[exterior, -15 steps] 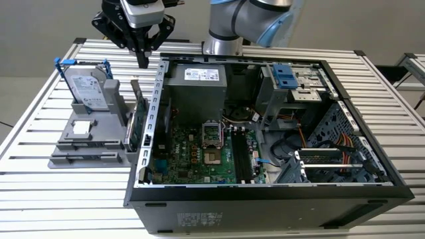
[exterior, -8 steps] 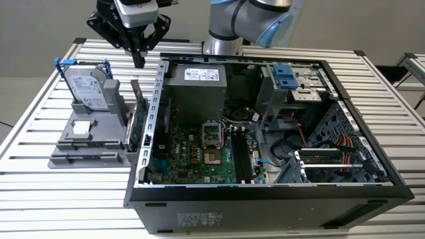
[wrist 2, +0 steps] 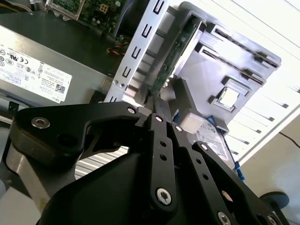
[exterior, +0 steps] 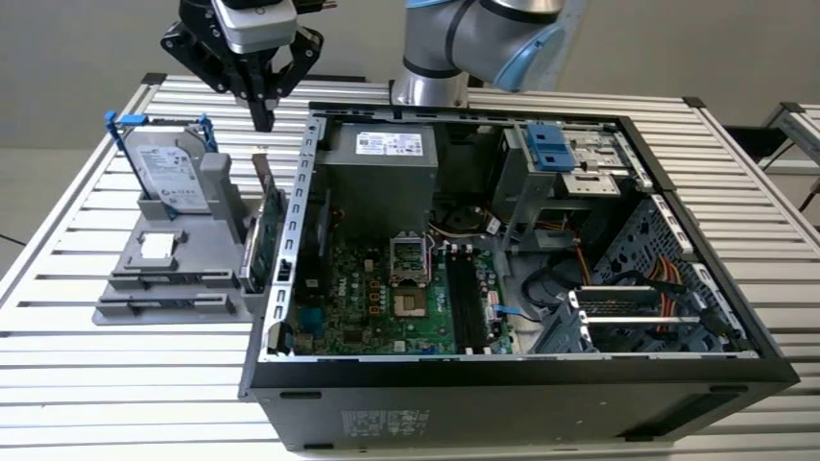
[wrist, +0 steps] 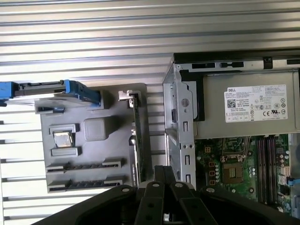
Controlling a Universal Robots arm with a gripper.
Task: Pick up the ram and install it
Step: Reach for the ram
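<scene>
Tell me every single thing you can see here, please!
table: one, silver slats, under everything.
computer case: one, black, open, middle of the table.
motherboard: one, green, inside the case.
power supply: one, grey, at the case's far end in the exterior view.
holder: one, grey, beside the case on the exterior view's left.
hard drive: one, silver with blue frame, upright in the holder.
expansion card: one, greenish, on edge in the holder, on the side nearest the case.
processor chip: one, silvery square, flat in the holder.
robot arm: one, silver and light blue, behind the case.
pincer: one, black, shut and empty, above the holder.
</scene>
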